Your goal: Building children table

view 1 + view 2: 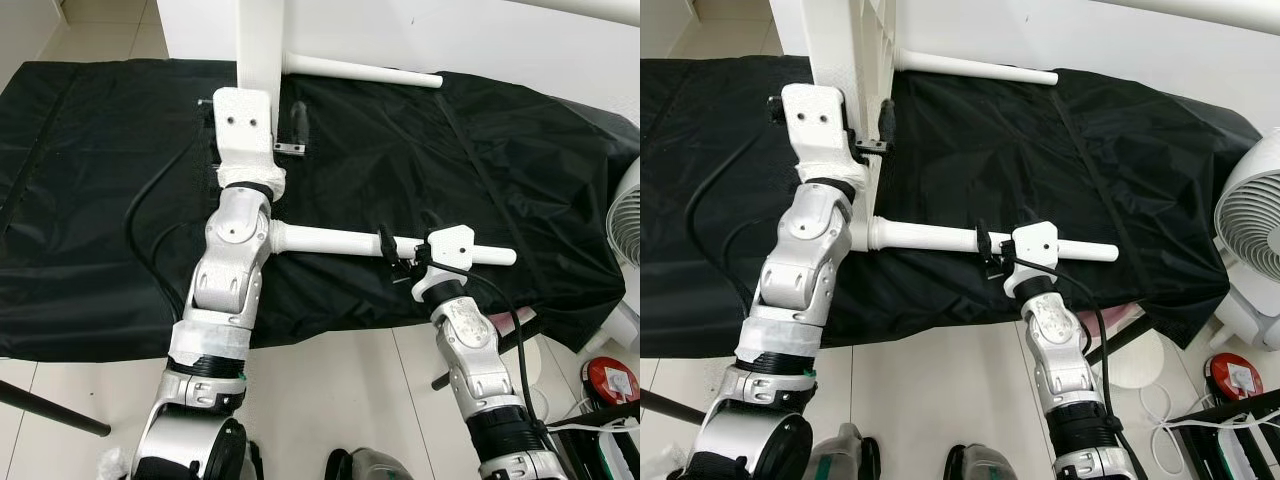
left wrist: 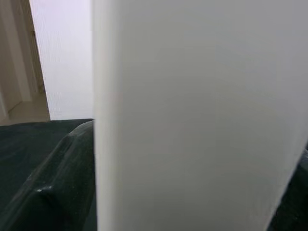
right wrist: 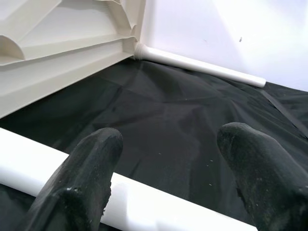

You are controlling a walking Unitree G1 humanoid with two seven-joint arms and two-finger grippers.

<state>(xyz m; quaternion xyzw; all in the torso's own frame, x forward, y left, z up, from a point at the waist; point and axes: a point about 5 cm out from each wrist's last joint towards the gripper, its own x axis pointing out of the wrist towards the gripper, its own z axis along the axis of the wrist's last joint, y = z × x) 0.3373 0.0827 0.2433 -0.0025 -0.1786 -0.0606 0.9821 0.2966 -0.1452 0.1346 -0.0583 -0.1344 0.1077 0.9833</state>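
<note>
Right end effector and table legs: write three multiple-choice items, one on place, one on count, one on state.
1. Where is the right end effector?
A. Over the near leg
B. On the fan
C. On the floor

2. How many white legs show?
A. One
B. Two
C. Four

3. How are the right end effector's fingers?
A. Pressed together
B. Open
C. Clamped on the cloth

Answers:
1. A: the right end effector sits over the near leg.
2. B: the near leg and the far leg both stick out from the table.
3. B: the fingers stand wide apart, with black cloth between them.
</note>
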